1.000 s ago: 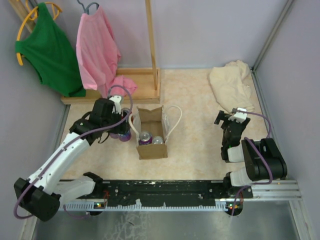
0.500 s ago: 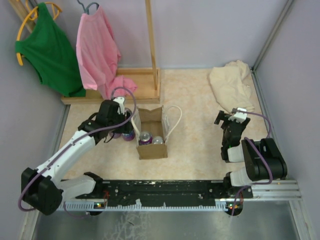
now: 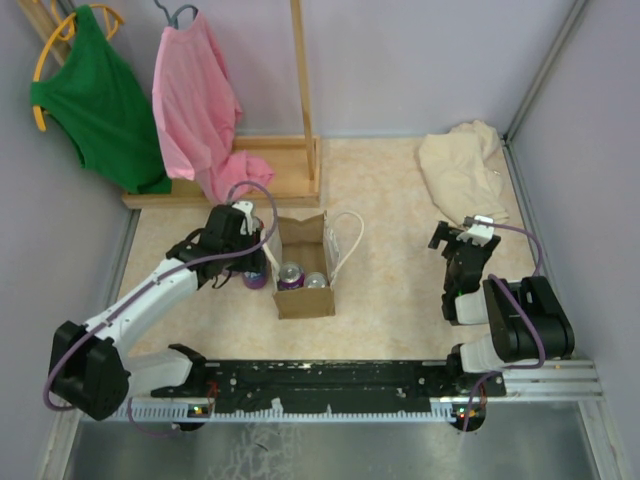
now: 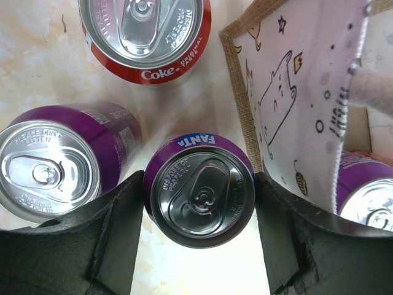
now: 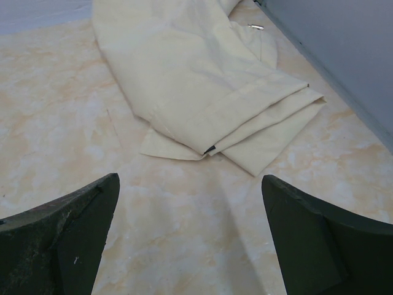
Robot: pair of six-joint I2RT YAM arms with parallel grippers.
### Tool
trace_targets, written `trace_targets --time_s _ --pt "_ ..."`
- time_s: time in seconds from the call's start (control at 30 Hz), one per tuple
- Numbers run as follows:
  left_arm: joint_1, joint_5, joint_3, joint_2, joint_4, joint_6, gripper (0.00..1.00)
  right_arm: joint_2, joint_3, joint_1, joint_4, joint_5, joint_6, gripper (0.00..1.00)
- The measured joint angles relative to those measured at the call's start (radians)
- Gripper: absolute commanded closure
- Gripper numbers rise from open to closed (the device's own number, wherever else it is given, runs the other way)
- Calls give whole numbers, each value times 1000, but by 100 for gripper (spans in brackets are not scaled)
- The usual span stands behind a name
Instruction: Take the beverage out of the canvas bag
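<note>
In the left wrist view the small brown canvas bag [image 4: 295,104] is cut off by the right edge, so only one cat-printed fabric wall and its woven brown hem show; a blurred pale loop handle [image 4: 376,86] crosses it at far right; a purple can inside the bag [image 4: 368,200] is half out of frame at lower right; the red Coke can [image 4: 145,27] is clipped by the top edge. In the overhead view the left gripper [image 3: 252,262] covers most of the can beneath it, and the bag's open mouth shows only two round can tops.

The cans are smooth aluminium cylinders with silver lids and pull tabs; the marbled beige tabletop [image 4: 37,67] looks glossy; the cream-coloured folded cloth [image 5: 202,80] lies in soft creases with layered square corners.

The white left arm [image 3: 150,295] stretches diagonally from lower left toward centre, wrist pointing down; its dark fingers [image 4: 113,246] press both sides of the purple Fanta can [image 4: 202,196], a wide grip; that can stands upright on the table outside the bag, just left of the bag's wall; a second purple can on the table [image 4: 49,172] stands just beside it at the left of the frame. The right arm sits folded at lower right of the overhead view; the right gripper [image 5: 189,184] hangs low over the table, spread wide with nothing between its tips, facing the cloth.
</note>
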State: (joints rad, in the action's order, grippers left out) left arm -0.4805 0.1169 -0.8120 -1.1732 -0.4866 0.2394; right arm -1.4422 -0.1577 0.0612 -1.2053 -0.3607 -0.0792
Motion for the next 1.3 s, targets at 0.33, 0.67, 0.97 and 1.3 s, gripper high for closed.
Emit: trace_targets --time_s 0.33,0.67,0.97,1.3 --pt "0 6 13 -13 31 8 97 0 0 0 0 0 0 1" --pt "0 15 31 -9 60 20 47 0 0 0 0 0 0 1" --pt "0 16 25 -5 32 27 31 0 0 0 0 0 0 1" --pt "0 10 -50 52 -3 24 11 0 0 0 0 0 0 1"
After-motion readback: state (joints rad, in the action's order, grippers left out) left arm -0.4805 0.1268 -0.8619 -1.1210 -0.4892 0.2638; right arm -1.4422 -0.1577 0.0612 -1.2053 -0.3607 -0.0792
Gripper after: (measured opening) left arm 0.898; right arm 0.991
